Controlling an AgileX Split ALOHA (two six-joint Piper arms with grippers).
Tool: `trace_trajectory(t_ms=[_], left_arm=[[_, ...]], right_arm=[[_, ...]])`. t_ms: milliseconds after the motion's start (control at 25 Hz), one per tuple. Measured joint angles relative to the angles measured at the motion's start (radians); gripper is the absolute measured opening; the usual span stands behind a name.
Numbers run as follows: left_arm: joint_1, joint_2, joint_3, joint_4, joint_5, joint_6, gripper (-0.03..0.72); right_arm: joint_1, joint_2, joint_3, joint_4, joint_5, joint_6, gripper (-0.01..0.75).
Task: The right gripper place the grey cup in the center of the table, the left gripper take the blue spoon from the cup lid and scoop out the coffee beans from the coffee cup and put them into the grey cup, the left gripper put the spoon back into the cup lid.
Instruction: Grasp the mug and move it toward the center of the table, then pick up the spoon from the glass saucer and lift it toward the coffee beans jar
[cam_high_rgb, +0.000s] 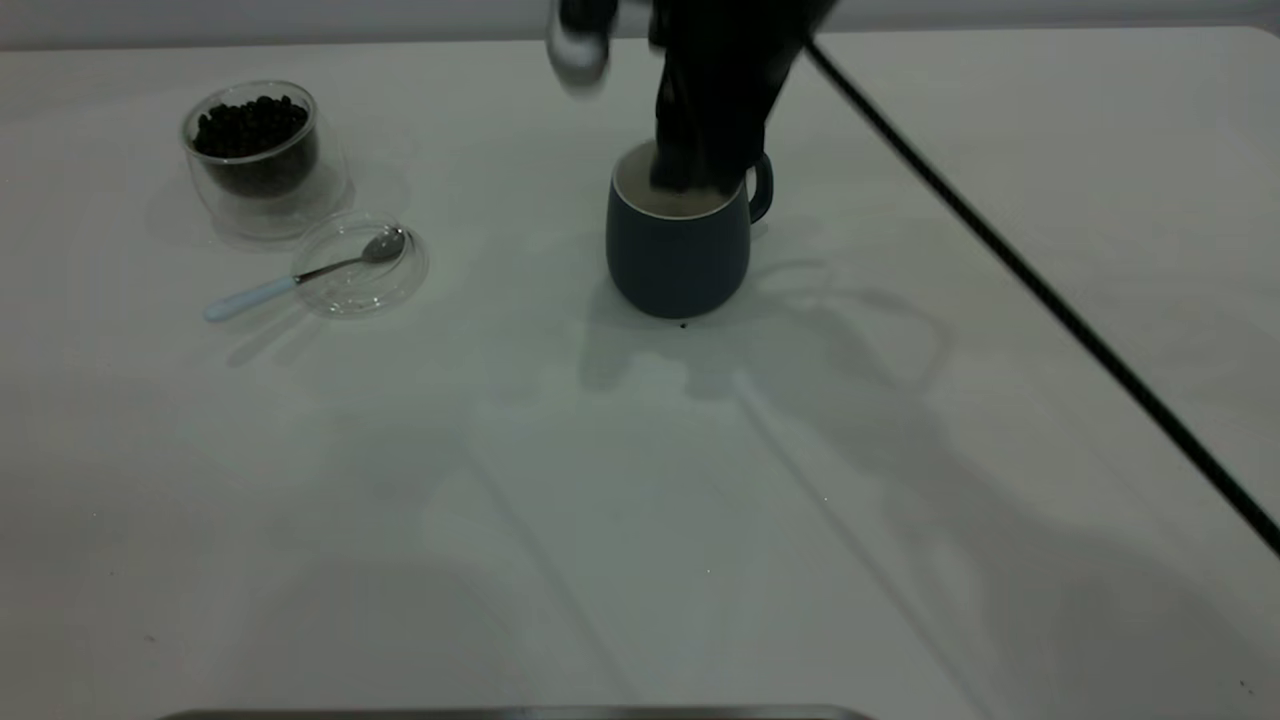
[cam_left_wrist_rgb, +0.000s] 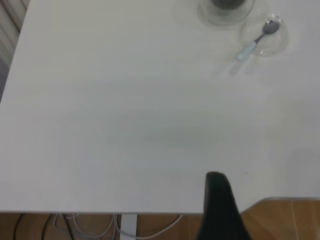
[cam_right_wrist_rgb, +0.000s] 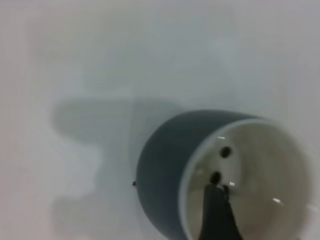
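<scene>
The grey cup (cam_high_rgb: 678, 250) stands upright near the middle of the table (cam_high_rgb: 600, 520), handle to the right. My right gripper (cam_high_rgb: 692, 165) reaches down from above. One finger (cam_right_wrist_rgb: 216, 212) hangs inside the cup (cam_right_wrist_rgb: 160, 170), clear of the white inner wall, clamping nothing. Two small dark spots lie inside the cup. At the far left, the coffee cup (cam_high_rgb: 225, 200) holds the coffee beans (cam_high_rgb: 250, 125). The blue spoon (cam_high_rgb: 300, 275) rests with its bowl in the cup lid (cam_high_rgb: 405, 285). In the left wrist view, one finger (cam_left_wrist_rgb: 218, 202) of my left gripper hovers over the table's near edge, far from the spoon (cam_left_wrist_rgb: 255, 42).
A black cable (cam_high_rgb: 1000, 260) runs diagonally over the right side of the table. A dark speck (cam_high_rgb: 683, 325) lies at the grey cup's foot. The left wrist view shows the table edge (cam_left_wrist_rgb: 100, 212) with wooden floor and loose cables below.
</scene>
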Motion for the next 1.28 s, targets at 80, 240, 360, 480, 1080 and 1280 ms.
trace_trajectory(t_ms=[80, 240, 360, 480, 1080, 1280], left_arm=[[0.000, 0.000, 0.000, 0.000, 0.000, 0.000, 0.565], [0.000, 0.000, 0.000, 0.000, 0.000, 0.000, 0.565], [0.000, 0.000, 0.000, 0.000, 0.000, 0.000, 0.565], [0.000, 0.000, 0.000, 0.001, 0.000, 0.000, 0.565], [0.000, 0.000, 0.000, 0.001, 0.000, 0.000, 0.565], [0.000, 0.000, 0.000, 0.001, 0.000, 0.002, 0.565]], right_arm=[[-0.013, -0.097, -0.003, -0.006, 0.076, 0.093, 0.459], [-0.043, -0.352, -0.006, -0.057, 0.295, 0.325, 0.459], [-0.050, -0.540, -0.006, -0.124, 0.493, 0.493, 0.459], [-0.050, -0.703, -0.006, -0.151, 0.737, 0.638, 0.459], [-0.049, -1.208, 0.421, -0.167, 0.893, 0.817, 0.459], [-0.110, -1.416, 0.666, -0.084, 0.891, 0.824, 0.459]])
